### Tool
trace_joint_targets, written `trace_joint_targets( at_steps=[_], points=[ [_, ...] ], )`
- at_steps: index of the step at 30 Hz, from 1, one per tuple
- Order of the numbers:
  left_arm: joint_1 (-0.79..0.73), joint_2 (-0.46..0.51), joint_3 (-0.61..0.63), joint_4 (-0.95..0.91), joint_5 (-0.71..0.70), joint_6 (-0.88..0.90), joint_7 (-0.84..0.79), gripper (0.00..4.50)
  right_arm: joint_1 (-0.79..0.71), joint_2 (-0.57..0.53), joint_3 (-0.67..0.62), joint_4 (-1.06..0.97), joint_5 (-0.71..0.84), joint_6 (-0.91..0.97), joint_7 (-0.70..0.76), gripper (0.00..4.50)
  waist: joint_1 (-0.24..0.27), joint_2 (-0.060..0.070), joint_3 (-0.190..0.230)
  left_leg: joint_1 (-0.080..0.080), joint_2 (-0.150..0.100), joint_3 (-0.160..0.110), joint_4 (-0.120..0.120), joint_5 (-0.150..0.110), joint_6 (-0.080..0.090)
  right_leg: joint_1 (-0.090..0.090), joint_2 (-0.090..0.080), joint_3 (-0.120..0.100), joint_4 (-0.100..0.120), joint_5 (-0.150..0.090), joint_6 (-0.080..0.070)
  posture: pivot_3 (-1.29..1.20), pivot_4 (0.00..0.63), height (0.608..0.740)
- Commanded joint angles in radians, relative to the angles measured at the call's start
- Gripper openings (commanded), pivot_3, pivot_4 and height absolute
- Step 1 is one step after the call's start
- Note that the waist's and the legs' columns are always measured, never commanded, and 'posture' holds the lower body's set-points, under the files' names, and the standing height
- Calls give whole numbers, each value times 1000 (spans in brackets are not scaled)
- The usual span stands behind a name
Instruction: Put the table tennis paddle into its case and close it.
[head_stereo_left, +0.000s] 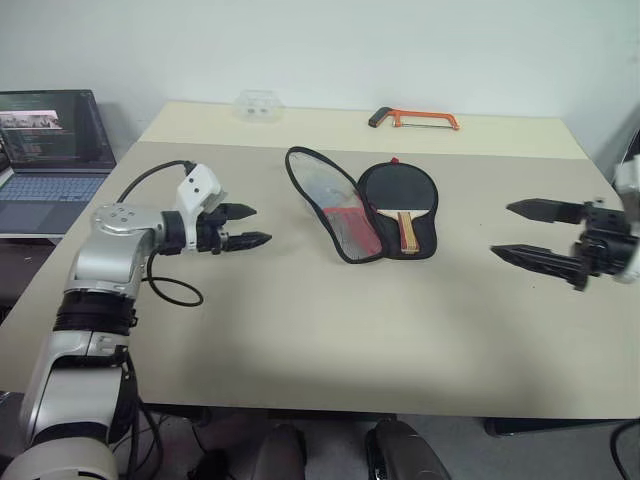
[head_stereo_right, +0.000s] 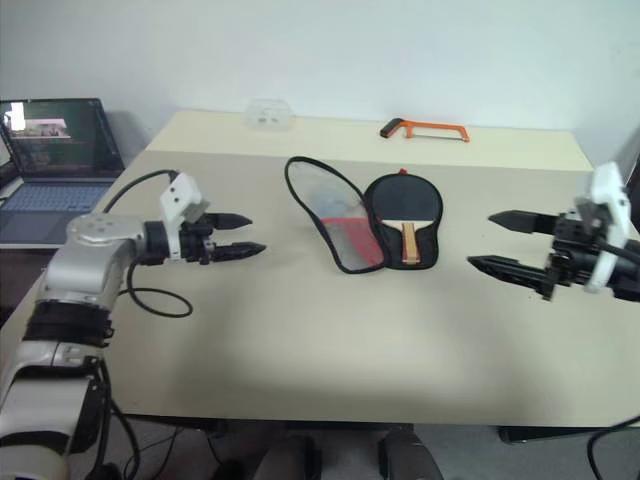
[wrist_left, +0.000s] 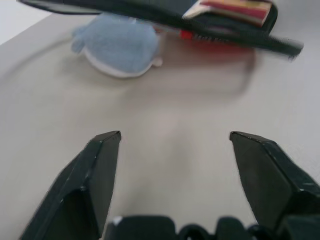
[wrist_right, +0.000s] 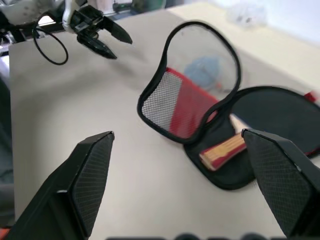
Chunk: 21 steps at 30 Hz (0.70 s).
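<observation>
Both pincers are hanging over the counter (head_stereo_left: 300, 340) with nothing in them. Our left pincer (head_stereo_left: 247, 226) has its fingers parted with a clear gap, tips pointing toward the middle of the counter. Our right pincer (head_stereo_left: 512, 231) is spread wide, aimed back the other way, so the two face each other.

Between them sits the case (head_stereo_left: 340, 215), unzipped and lying open. The table tennis paddle (head_stereo_left: 400, 195) is already lying in the half closer to our right pincer, black blade away from us, wooden handle toward us. The other half, the flap with the mesh pocket and red part, is propped up at an angle on the side nearer our left pincer. Neither pincer touches the case; both are well apart from it.

Way past the case, at the far edge of the counter, there's an orange hacksaw (head_stereo_left: 415, 119), and a laptop (head_stereo_left: 45, 150) sits off beyond our left pincer.
</observation>
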Motion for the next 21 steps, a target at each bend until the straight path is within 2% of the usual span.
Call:
trace_joint_targets(
  at_steps=[1, 7, 13, 15, 21],
  points=[
    [-53, -22, -3, 36, 29, -31, 18, 2164, 58, -19, -86, 16, 8, -72, 19, 4500, -1, 0, 0, 1, 0, 1, 0, 0, 0, 0, 0, 0, 1, 0, 0, 0, 150, 740],
    [-109, -84, -30, 106, 61, -66, 2, 43, 90, 3, -108, 85, -46, -158, -90, 4500, -5, 0, 0, 2, 0, 1, 0, 0, 0, 0, 0, 2, 1, 0, 0, 0, 150, 740],
    [-161, -154, -62, 167, 111, -112, 37, 43, 154, 7, -133, 93, -10, -191, -72, 4500, 2, 0, 0, 1, -1, 0, -1, 0, 0, 0, 0, 2, 1, 0, 0, 0, 150, 740],
    [-176, -182, -78, 153, 134, -108, 61, 43, 172, 2, -138, 91, 1, -197, -63, 4500, 4, 0, 0, 1, -1, 1, -1, 0, 0, 0, 0, 2, 1, 0, 0, 0, 150, 740],
    [-215, -317, -82, 55, 86, -71, 44, 43, 202, 3, -170, 49, 37, -190, -76, 4500, 5, 0, 0, 1, -1, 0, -1, 0, 0, 1, 0, 2, 1, 0, 0, 0, 150, 740]
  ],
)
